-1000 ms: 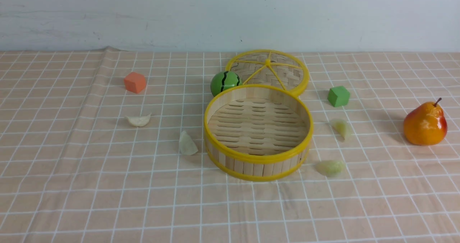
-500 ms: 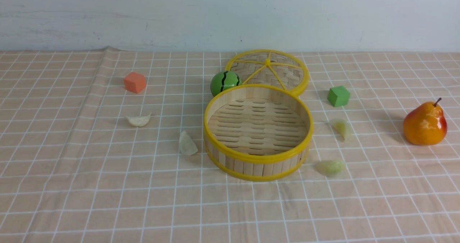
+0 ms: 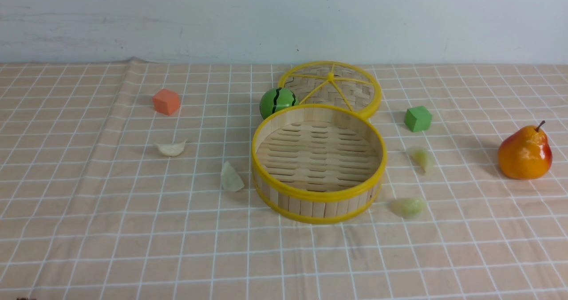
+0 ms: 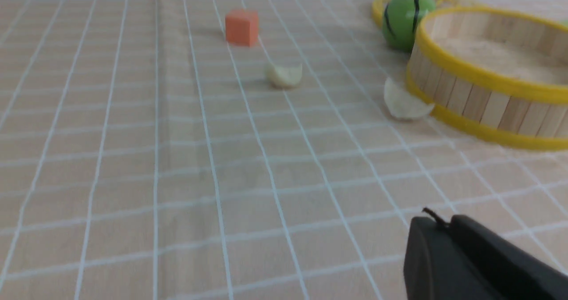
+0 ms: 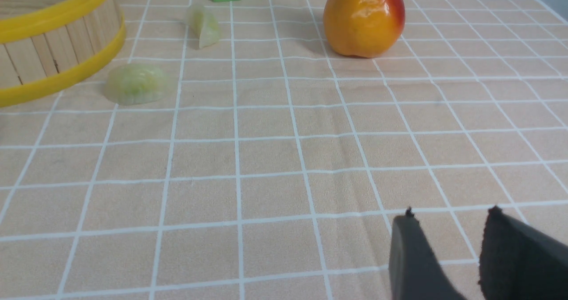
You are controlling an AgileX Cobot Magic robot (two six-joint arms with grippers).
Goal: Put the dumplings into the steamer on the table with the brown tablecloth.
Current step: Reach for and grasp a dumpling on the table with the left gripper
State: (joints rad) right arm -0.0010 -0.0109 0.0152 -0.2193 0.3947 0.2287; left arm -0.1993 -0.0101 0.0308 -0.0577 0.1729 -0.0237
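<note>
Cloth: the light tan-peach tablecloth with a thin white grid lies under everything.
Left tool: the black left gripper shows in the left wrist view, and its tip just peeks in at the front view's bottom left edge. Its jaws are pressed together with nothing between them, over bare cloth.
Orange cube: a small orange cube sits at 10 o'clock from the steamer, well apart.
Outer cream dumpling: a whitish-cream crescent lies on the cloth at 9 o'clock, apart from the basket.
Near cream dumpling: a second whitish-cream crescent lies at 8 o'clock, just beside the wall. The front view shows a slim gap and the left wrist view overlaps them, so I cannot tell whether they touch.
Ball: a green ball with dark stripes sits at 11 o'clock, close behind the rim.
Steamer: the round bamboo steamer with slatted floor and yellow rims stands upright at centre. All four dumplings lie outside it.
Lid: a flat woven lid with yellow spokes sits at 12 o'clock, partly hidden by the far wall.
Green cube: a small green cube sits at 2 o'clock.
Far green dumpling: a pale green crescent lies at 3 o'clock, near the wall.
Near green dumpling: another pale green one lies at 4 o'clock, sharper in the right wrist view.
Pear: an orange-red pear stands upright at 3 o'clock, well apart.
Right tool: the black right gripper shows only in the right wrist view. Its jaws are narrowly parted and hold nothing.
</note>
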